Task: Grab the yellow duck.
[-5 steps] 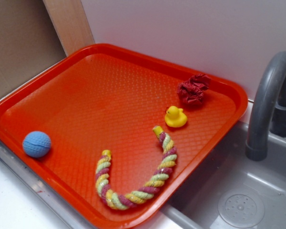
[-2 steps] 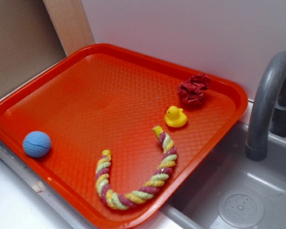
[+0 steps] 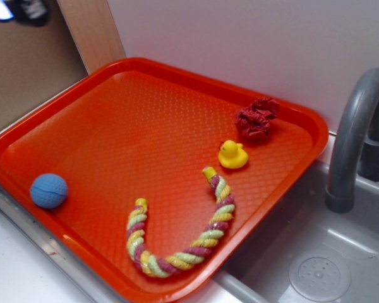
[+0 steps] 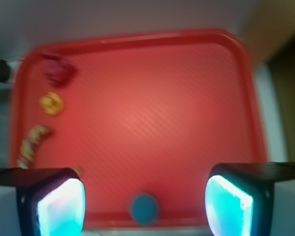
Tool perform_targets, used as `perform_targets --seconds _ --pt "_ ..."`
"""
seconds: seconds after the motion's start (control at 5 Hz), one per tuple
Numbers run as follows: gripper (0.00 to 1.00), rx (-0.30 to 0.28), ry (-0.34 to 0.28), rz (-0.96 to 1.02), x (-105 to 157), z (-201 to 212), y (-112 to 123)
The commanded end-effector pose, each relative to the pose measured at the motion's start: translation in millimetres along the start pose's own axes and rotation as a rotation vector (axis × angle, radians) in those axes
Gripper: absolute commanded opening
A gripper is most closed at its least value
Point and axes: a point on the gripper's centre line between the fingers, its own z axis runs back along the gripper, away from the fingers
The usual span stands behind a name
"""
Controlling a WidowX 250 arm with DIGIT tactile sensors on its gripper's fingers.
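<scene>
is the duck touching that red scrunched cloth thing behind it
Apart. The exterior view shows a strip of bare orange tray between the yellow duck and the red crumpled cloth; the blurred wrist view shows them separate too.

A plain white wall (image 3: 240, 44) stands behind; a light wooden board (image 3: 91, 31) leans beside brown cardboard (image 3: 25, 69); a grey sink basin (image 3: 316, 252) sits lower right.
</scene>
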Motion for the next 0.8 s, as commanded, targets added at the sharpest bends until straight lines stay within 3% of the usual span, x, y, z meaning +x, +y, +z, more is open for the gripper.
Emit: perform_targets --seconds 0.0,0.2,0.6 --pt "1.00 -0.086 -0.019 0.036 39 -23 -81" --pt "1.00 -0.055 -0.005 -0.001 43 -43 -100" --pt "1.00 0.025 0.069 -0.028 41 -127 -123"
